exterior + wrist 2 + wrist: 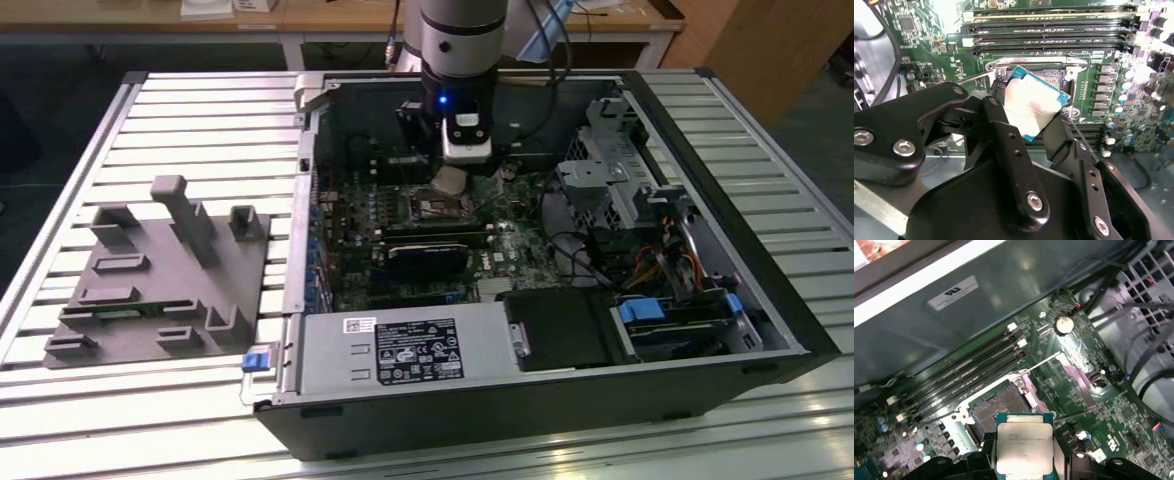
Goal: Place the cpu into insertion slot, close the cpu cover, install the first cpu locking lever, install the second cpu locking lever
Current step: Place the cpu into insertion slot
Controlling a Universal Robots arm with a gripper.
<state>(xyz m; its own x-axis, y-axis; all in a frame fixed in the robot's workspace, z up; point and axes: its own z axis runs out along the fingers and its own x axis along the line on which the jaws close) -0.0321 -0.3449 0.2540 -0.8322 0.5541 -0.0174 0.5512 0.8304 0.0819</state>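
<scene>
My gripper (454, 172) is shut on the cpu (1024, 447), a flat square chip with a pale metal top and green edge. It hangs tilted between the black fingers (1004, 132) in the second wrist view. The chip (1031, 105) hovers just above the insertion slot (1000, 407), a dark-centred socket with a silvery rim (1036, 62) on the green board. The slot is uncovered. Two thin metal levers (1041, 362) stick out away from the slot. Beside it lies a shiny metal plate (1072, 371); I cannot tell whether that is the cpu cover.
Long black memory slots (1049, 35) run beside the socket. The open case holds a grey power-supply box (400, 350), a drive cage (601, 190) and loose cables (667, 260). A grey fixture block (160, 280) sits on the slatted table at the exterior view's left.
</scene>
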